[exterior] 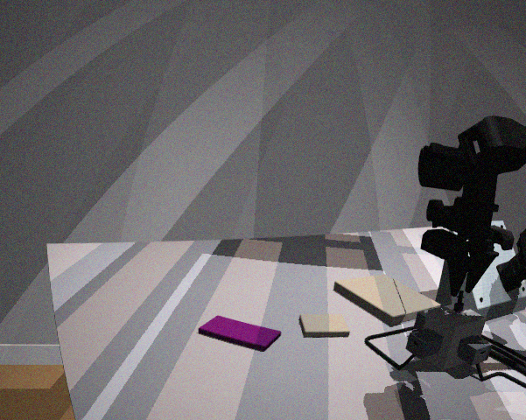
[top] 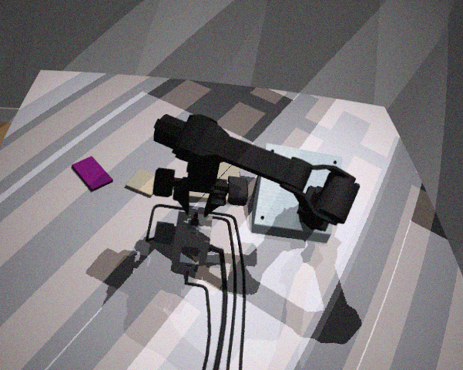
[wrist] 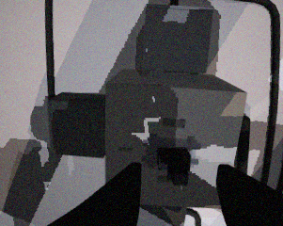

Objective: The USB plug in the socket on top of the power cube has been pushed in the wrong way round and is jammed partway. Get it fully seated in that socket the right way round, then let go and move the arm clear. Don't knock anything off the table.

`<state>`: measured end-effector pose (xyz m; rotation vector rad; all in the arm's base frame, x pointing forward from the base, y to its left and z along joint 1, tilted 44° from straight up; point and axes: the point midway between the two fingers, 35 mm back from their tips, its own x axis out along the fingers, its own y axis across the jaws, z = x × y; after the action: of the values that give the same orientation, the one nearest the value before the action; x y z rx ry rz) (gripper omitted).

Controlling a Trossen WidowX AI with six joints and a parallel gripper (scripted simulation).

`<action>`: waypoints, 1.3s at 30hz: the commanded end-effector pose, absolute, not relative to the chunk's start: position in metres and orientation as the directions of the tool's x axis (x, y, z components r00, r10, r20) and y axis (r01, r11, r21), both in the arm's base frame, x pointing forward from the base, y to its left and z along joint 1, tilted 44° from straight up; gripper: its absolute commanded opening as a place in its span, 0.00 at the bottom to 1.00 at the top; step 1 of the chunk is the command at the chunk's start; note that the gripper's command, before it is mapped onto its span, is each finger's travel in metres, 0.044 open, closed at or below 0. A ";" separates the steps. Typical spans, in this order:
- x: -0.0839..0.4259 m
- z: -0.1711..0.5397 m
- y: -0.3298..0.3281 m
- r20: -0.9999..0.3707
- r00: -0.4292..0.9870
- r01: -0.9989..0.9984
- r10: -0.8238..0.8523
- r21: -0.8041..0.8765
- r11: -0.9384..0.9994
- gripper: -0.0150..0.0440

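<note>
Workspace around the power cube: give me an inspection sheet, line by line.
Surface: striped grey table, heavily shadowed.
Job's things: power cube upright; USB plug standing up out of its top socket.
Clutter: purple card, small beige tile, larger beige board, all lying flat and apart from the cube.
Gripper: gripper above the plug, fingers apart, not touching it.
Cables: black cables run off the near edge.
Surroundings: grey wall, wooden floor.

Cables (top: 231, 258) crowding power cube (top: 189, 243)
</note>
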<state>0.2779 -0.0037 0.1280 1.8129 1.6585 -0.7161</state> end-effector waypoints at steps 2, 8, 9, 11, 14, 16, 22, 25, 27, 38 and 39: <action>0.278 0.128 -0.004 -0.720 0.086 0.996 0.689 0.058 -0.064 0.29; 0.278 0.128 -0.004 -0.720 0.086 0.996 0.689 0.058 -0.064 0.25; 0.278 0.128 -0.004 -0.720 0.086 0.996 0.689 0.058 -0.064 0.25; 0.278 0.128 -0.004 -0.720 0.086 0.996 0.689 0.058 -0.064 0.25; 0.278 0.128 -0.004 -0.720 0.086 0.996 0.689 0.058 -0.064 0.25; 0.278 0.128 -0.004 -0.720 0.086 0.996 0.689 0.058 -0.064 0.25; 0.278 0.128 -0.004 -0.720 0.087 0.996 0.689 0.058 -0.065 0.25; 0.278 0.130 -0.005 -0.720 0.086 0.996 0.689 0.057 -0.065 0.25; 0.278 0.131 -0.006 -0.720 0.086 0.996 0.689 0.057 -0.065 0.25; 0.277 0.136 -0.011 -0.720 0.086 0.996 0.688 0.057 -0.065 0.25; 0.277 0.136 -0.012 -0.720 0.086 0.996 0.688 0.057 -0.065 0.25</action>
<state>0.2769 -0.0095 0.1339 1.8190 1.6593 -0.7177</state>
